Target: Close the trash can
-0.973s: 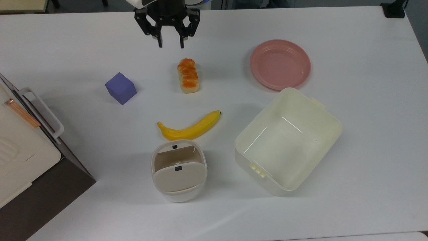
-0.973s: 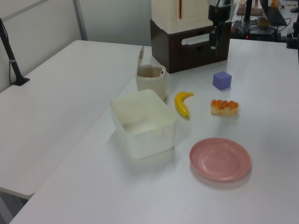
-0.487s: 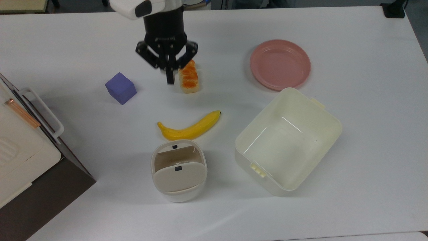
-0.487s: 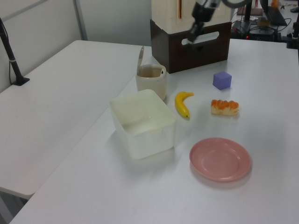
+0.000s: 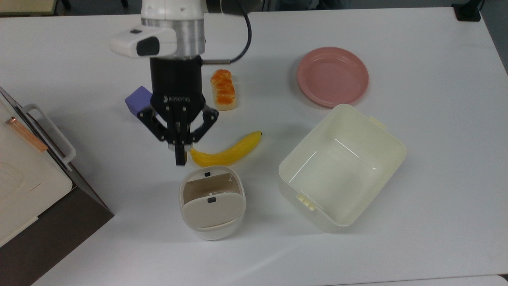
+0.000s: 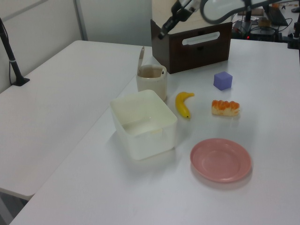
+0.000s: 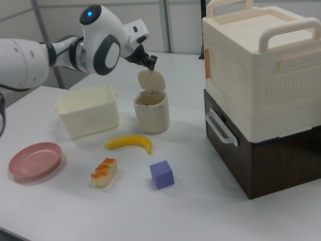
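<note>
The black two-finger gripper [image 5: 180, 159] has its fingers pressed together and holds nothing. Just below its tip in the top view stands the small white rounded plastic trash can [image 5: 212, 204], with its beige hinged lid [image 7: 151, 80] raised upright. Beside the tip, on the top view's right, lies a yellow banana [image 5: 226, 152]; further that way is a large cream rectangular plastic tub [image 5: 342, 167].

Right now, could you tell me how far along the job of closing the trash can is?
Early stage. Done: the gripper, fingers together, is near the trash can, high above the table in the right view, near the lid's top edge. In hand: nothing; it touches nothing yet. Left: the lid stands upright, the brownish inside exposed, so it must be pushed down until it shuts.
</note>
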Robot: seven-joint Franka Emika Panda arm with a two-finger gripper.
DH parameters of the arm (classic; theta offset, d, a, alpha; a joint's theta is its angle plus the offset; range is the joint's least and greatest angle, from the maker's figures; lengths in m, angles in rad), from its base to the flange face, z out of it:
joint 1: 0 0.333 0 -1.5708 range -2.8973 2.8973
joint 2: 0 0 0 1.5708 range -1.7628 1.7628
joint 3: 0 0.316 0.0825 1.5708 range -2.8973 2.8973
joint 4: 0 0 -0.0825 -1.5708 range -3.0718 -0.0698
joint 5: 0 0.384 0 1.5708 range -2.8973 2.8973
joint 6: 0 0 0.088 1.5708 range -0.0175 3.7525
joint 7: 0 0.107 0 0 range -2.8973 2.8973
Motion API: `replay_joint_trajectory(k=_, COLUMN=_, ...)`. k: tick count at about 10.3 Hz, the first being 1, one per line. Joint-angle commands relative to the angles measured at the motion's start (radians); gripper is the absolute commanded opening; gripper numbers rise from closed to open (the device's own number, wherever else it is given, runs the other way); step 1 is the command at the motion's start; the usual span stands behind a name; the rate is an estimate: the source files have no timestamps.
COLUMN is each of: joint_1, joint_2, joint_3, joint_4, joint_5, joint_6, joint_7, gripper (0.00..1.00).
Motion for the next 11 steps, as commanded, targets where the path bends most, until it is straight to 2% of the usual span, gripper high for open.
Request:
replay_joint_trajectory(k=1, joint_1=0.021, joint_2=0.097, joint_3=0.006, joint_4=0.117, joint_5=0.023, joint_6=0.124, joint_7=0.015, gripper=0.0)
replay_joint_trajectory(k=7, joint_1=0.054, joint_2=0.143, joint_3=0.002, joint_4=0.14, joint_5=0.014, joint_6=0.152, joint_7=0.027, gripper=0.0)
replay_joint_trajectory(k=11, joint_1=0.051, joint_2=0.144, joint_3=-0.005, joint_4=0.135, joint_5=0.012, joint_6=0.091, joint_7=0.02, gripper=0.0)
